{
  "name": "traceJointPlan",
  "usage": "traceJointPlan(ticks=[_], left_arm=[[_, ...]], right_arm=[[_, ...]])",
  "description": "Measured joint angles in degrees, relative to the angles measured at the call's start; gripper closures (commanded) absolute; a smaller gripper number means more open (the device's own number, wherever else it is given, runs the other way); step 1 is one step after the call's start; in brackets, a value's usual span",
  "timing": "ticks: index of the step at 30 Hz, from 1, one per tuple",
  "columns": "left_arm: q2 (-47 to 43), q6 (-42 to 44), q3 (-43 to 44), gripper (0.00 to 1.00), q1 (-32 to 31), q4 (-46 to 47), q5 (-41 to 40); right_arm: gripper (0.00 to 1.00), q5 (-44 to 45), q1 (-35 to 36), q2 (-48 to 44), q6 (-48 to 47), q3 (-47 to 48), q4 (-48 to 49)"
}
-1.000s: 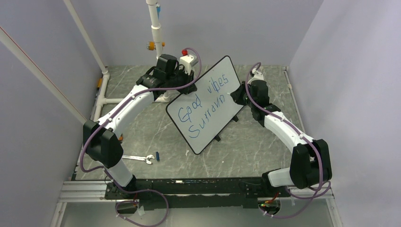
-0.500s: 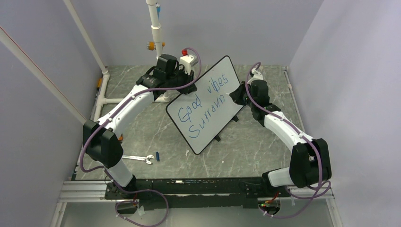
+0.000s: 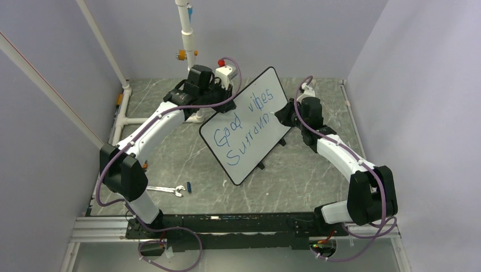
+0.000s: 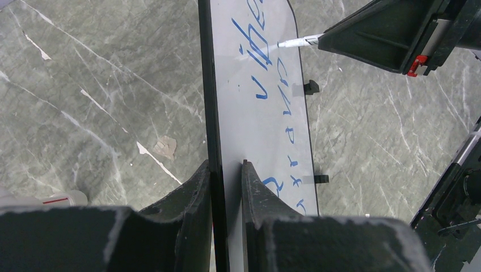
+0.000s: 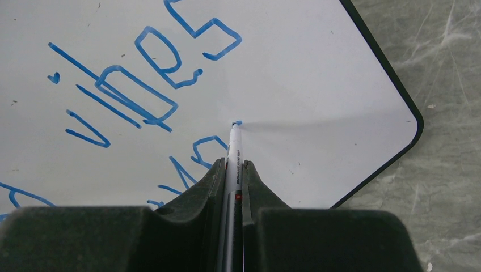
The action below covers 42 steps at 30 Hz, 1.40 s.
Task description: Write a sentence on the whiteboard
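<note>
Wrench [image 3: 169, 189] lies on the table [image 3: 306, 170], near my left arm's base. My left gripper [image 4: 226, 165] is pinched narrow on the black-framed edge of the whiteboard [image 3: 258, 96] — one finger on each face. The board stands tilted at mid-table, set diagonally. The sentence [image 3: 241, 127], in blue, reads "Good vibes" with a scrawled second line beneath. The marker [image 5: 233, 148] has its tip touching the white surface just past that second line, below "vibes". My right gripper [image 5: 233, 167] is clamped tight on the marker's barrel.
</note>
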Motion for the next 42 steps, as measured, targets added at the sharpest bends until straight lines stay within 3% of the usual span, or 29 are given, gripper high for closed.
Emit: traceJointPlan(ticks=[21, 42], left_arm=[[0.0, 0.0, 0.0, 1.00, 0.0, -0.1, -0.1], [0.0, 0.0, 0.0, 1.00, 0.0, 0.0, -0.1]], right_arm=[[1.00, 1.0, -0.2, -0.9, 0.2, -2.6, 0.5], [1.00, 2.2, -0.2, 1.8, 0.6, 4.2, -2.7]])
